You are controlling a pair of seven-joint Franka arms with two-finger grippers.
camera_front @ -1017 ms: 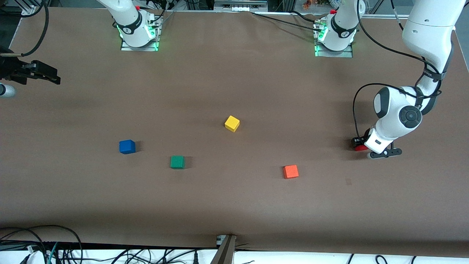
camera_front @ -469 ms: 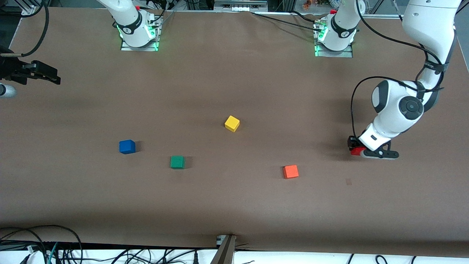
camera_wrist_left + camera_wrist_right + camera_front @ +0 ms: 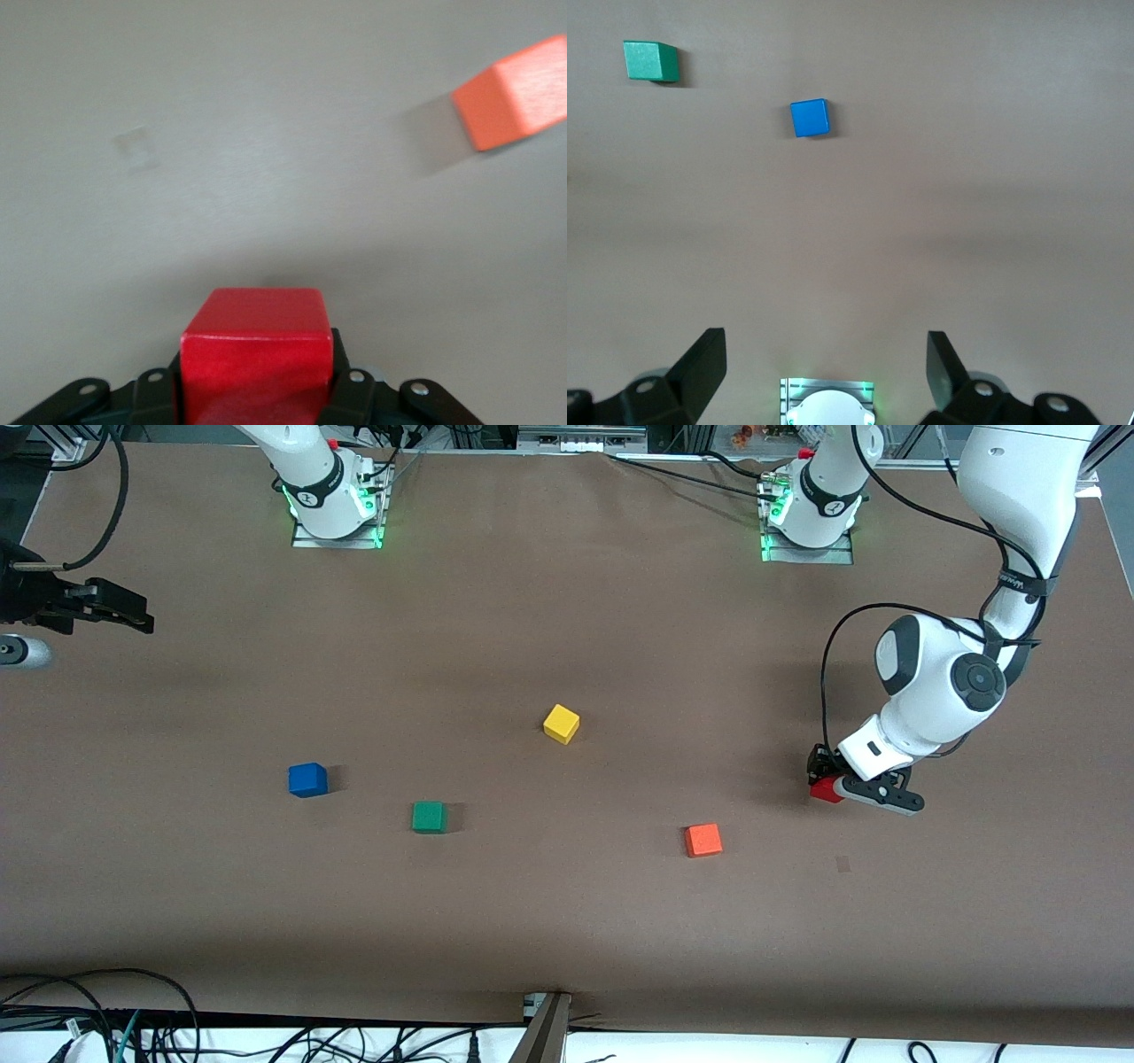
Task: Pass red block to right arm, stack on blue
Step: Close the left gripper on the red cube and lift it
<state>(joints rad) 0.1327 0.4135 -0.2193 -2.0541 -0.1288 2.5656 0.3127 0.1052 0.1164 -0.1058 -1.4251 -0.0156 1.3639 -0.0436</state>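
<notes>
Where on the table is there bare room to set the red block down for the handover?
Bare brown table lies between the yellow cube and the arm bases, and between the orange cube and the left pincer holding the red block. Near blue the green cube crowds it. The right pincer waits, open.

Left gripper (image 3: 828, 779) over the table's left-arm end, clamped on red block (image 3: 827, 789); orange cube (image 3: 703, 840) nearer the camera; yellow cube (image 3: 561, 724) mid-table; green cube (image 3: 429, 817) and blue (image 3: 307, 779) toward the right arm's end; right gripper (image 3: 133, 613) waits at that edge, fingers unclear.
</notes>
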